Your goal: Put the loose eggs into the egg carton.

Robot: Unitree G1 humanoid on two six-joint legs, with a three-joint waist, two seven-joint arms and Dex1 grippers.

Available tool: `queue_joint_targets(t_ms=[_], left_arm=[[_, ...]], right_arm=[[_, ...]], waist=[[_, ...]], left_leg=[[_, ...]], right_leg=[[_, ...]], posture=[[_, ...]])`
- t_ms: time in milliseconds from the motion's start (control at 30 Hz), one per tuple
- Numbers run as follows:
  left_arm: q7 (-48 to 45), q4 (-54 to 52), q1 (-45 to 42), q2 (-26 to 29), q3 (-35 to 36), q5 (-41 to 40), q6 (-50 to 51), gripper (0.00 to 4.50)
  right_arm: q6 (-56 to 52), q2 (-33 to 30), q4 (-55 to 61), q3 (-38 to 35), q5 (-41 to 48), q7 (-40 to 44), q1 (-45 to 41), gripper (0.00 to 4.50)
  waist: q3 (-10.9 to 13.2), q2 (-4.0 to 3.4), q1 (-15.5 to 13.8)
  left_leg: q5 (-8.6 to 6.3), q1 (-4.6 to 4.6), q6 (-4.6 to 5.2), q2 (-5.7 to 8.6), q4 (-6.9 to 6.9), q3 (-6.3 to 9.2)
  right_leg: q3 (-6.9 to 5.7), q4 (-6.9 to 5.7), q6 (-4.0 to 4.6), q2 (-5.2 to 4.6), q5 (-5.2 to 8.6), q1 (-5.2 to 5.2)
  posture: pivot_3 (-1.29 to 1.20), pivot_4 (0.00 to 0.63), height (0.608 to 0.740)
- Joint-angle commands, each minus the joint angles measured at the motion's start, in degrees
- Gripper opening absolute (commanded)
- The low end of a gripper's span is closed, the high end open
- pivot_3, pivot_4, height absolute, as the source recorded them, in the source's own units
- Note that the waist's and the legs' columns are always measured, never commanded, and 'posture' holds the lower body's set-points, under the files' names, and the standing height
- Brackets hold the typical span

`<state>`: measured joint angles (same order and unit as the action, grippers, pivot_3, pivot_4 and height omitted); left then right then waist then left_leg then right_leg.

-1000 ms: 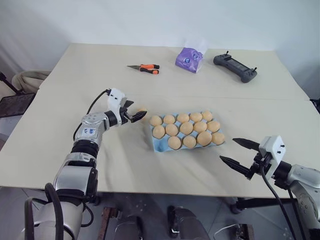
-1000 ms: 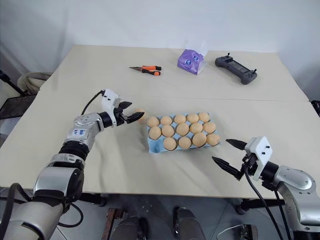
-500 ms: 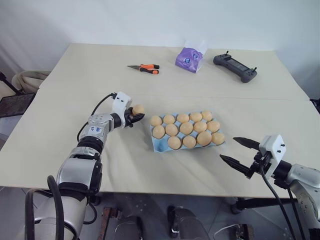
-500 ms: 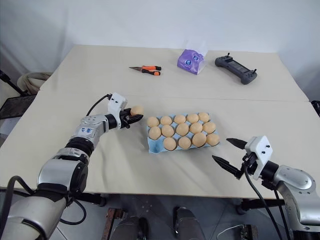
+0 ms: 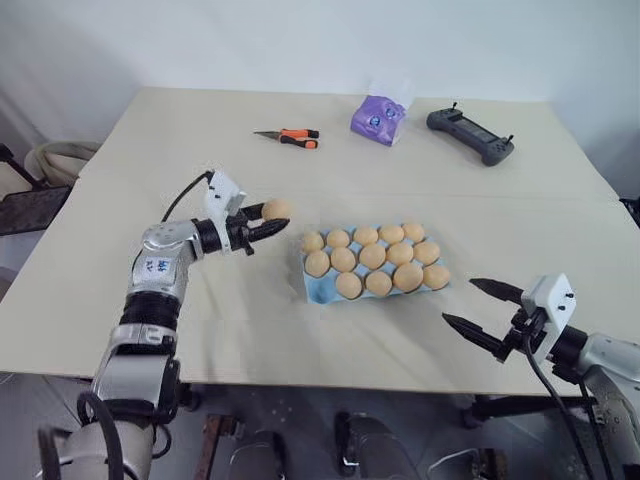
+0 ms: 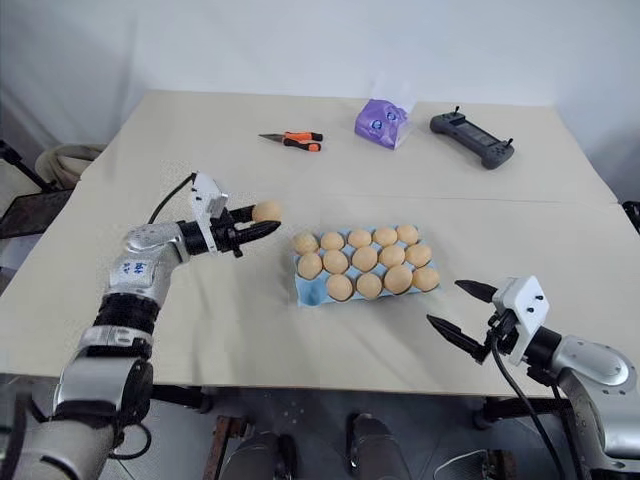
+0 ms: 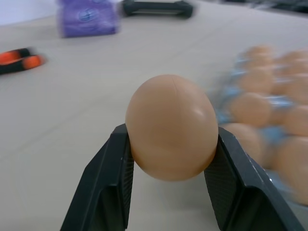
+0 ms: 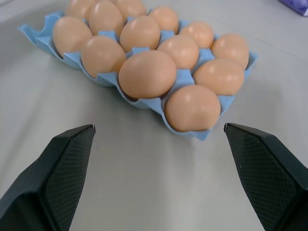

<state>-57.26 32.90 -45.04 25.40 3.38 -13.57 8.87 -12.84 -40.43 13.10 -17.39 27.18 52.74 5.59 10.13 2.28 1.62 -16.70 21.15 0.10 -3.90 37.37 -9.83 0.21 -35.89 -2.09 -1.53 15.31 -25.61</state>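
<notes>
While gripped: egg (image 7: 171, 126), sitting clamped between the left gripper (image 5: 262, 226) fingers, raised off the table (image 5: 150, 150).
Egg carton (image 5: 322, 290): lying just beyond that gripper's tips, holding fourteen eggs.
Right gripper (image 5: 482, 308): hovering near the carton's corner, fingers standing apart, holding nothing.
Pliers (image 5: 290, 136), purple bag (image 5: 378, 116), controller (image 5: 470, 134): lying well beyond both hands.

— What stays unclear on the table?
— In the left wrist view the egg carton (image 7: 269, 120), at three o'clock of the held egg (image 7: 171, 126), blurs and runs past the edge.
— Anything else?
— The purple bag (image 7: 86, 17) at eleven o'clock is cut off.
</notes>
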Motion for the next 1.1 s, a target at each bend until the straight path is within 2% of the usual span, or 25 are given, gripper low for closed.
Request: queue_joint_targets(t_ms=[33,133,300,600,700,867,900,1000,1100], left_arm=[[-4.60,-16.61,5.78,1.90,-3.47,-3.71,8.68,2.01],[-5.65,-23.52,9.36,2.63,-6.26,-4.41,13.69,2.01],[-7.35,-28.76,11.45,3.17,-9.43,-4.79,17.63,2.01],[-6.99,-27.21,10.64,2.33,-11.56,-3.73,17.29,2.01],[-6.52,-26.26,10.48,2.17,-11.82,-3.25,16.77,2.67],[-6.75,-27.26,10.45,2.26,-11.25,-4.12,16.74,4.29],[-7.02,-27.43,10.33,2.20,-10.91,-4.73,16.93,4.45],[-6.19,-27.88,9.55,1.94,-9.84,-5.51,17.18,4.45],[-5.91,-30.52,9.09,1.42,-6.99,-9.79,20.02,4.45]], right_arm=[[0.33,-0.61,0.46,-1.16,0.60,0.14,-0.81,4.50],[0.38,-0.60,0.15,-1.08,0.52,0.34,-1.00,4.50],[0.96,-0.57,-0.67,-1.49,0.37,0.71,-0.80,4.50],[2.08,0.24,-0.09,-1.42,-0.05,-0.11,0.74,4.50],[2.08,0.28,0.06,-1.21,-0.06,-0.53,0.62,4.50],[2.03,0.31,-0.02,-0.84,-0.11,-1.06,0.19,4.50],[1.99,0.31,-0.09,-0.72,-0.13,-1.17,0.00,4.50],[1.70,0.35,-0.11,-0.21,-0.22,-1.50,-0.77,4.50],[1.58,0.24,-0.46,0.14,-0.19,-1.46,-1.83,4.50]], waist=[[0.00,0.00,0.01],[0.00,0.00,0.00],[0.00,0.00,-0.01],[0.00,-0.01,0.06],[0.00,-0.01,0.07],[0.00,-0.01,0.03],[0.00,-0.01,0.05],[0.00,-0.01,0.05],[0.00,-0.01,0.03]], left_leg=[[-0.01,-0.02,0.06,0.02,0.01,0.01],[0.01,-0.06,0.15,0.05,0.06,0.02],[0.11,-0.05,0.20,0.09,0.12,0.13],[0.16,-0.06,0.27,0.09,0.09,0.18],[0.15,-0.05,0.27,0.10,0.09,0.19],[0.15,-0.03,0.27,0.11,0.08,0.21],[0.15,-0.03,0.27,0.11,0.07,0.21],[0.15,-0.04,0.26,0.11,0.06,0.21],[0.15,-0.03,0.27,0.10,0.07,0.22]], right_leg=[[0.02,-0.02,0.00,-0.02,0.00,0.02],[0.07,-0.07,-0.01,-0.04,-0.01,0.04],[0.08,-0.06,0.00,-0.06,0.00,0.10],[0.09,-0.07,0.00,-0.07,0.00,0.11],[0.09,-0.06,0.00,-0.08,0.00,0.11],[0.08,-0.05,0.00,-0.10,0.00,0.11],[0.08,-0.04,0.00,-0.10,0.00,0.11],[0.08,-0.05,0.00,-0.09,0.00,0.11],[0.08,-0.05,0.00,-0.09,0.00,0.11]], posture=[[0.00,0.150,0.740],[0.00,0.150,0.740],[0.00,0.150,0.740],[0.00,0.150,0.740],[0.00,0.150,0.740],[0.00,0.150,0.740],[0.00,0.150,0.740],[0.00,0.150,0.740],[0.00,0.150,0.740]])
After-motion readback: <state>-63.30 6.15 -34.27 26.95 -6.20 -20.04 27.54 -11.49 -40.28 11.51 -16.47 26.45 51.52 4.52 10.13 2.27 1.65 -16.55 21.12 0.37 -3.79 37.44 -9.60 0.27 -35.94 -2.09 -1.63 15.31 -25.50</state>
